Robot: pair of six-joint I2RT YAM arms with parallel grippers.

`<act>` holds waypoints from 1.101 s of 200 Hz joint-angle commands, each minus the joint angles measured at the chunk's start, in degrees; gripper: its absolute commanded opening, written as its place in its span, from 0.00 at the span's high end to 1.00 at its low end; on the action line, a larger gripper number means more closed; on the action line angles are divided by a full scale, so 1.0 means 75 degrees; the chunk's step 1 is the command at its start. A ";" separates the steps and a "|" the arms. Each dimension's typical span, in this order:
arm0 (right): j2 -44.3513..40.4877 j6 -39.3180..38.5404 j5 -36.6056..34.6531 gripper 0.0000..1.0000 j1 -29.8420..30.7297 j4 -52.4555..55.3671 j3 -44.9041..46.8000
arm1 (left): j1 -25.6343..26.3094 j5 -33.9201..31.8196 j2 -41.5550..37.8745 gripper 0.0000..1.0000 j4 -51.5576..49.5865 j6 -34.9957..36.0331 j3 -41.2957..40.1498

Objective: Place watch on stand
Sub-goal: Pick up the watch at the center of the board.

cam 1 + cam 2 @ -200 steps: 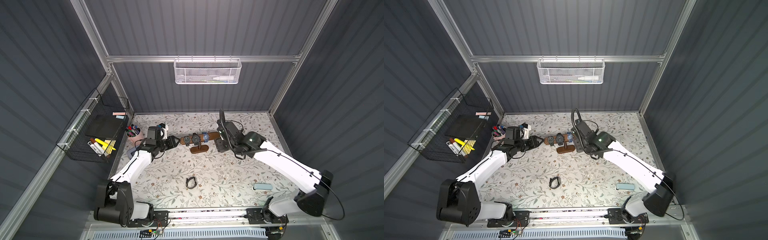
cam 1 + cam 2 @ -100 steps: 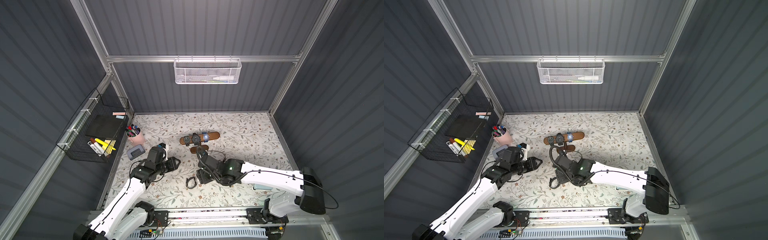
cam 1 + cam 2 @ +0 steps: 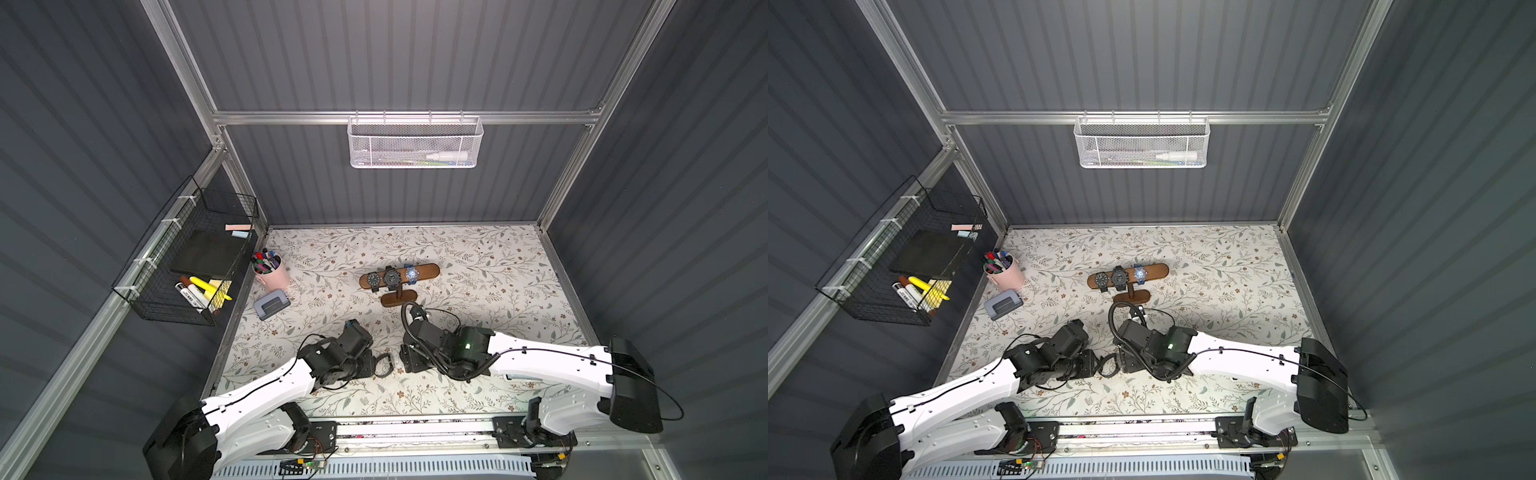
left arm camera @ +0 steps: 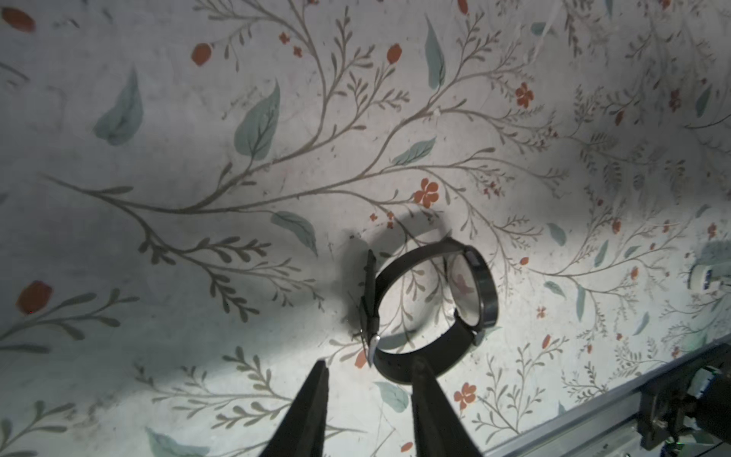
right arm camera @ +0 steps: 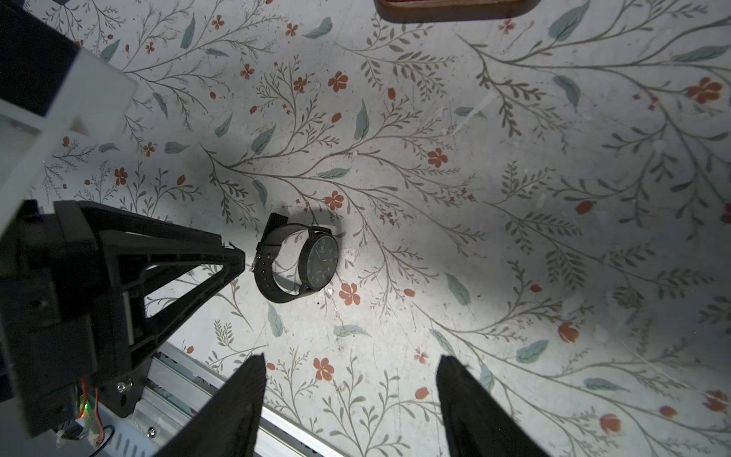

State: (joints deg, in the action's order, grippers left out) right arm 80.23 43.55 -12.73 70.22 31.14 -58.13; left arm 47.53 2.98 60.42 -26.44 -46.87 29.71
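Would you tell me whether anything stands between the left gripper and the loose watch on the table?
Nothing visible does. The left gripper sits right beside the strap of the watch, with only bare floral tabletop between them.

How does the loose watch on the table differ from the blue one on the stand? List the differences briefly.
The loose watch is all black; the blue watch has a blue dial and strap. The loose watch rests on its side on the table; the blue watch is strapped round the stand, dial up. Both have round dials.
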 commanded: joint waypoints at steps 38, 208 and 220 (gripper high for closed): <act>-0.0017 0.0157 -0.0067 0.28 0.0001 -0.0087 0.0037 | 0.0176 -0.0560 0.0561 0.65 0.0692 -0.0220 -0.0022; -0.0694 -0.0569 0.0412 0.28 -0.0386 -0.0257 0.0179 | 0.0390 -0.0554 0.0396 1.00 0.0732 -0.0004 0.0605; -0.0784 -0.0729 0.0623 0.28 -0.0503 -0.0392 0.0180 | 0.0384 -0.0844 0.0303 1.00 0.0353 0.0166 0.0850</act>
State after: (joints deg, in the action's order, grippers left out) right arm 76.07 40.75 -10.96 67.99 29.65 -56.97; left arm 50.22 -1.02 65.36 -19.49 -47.86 31.70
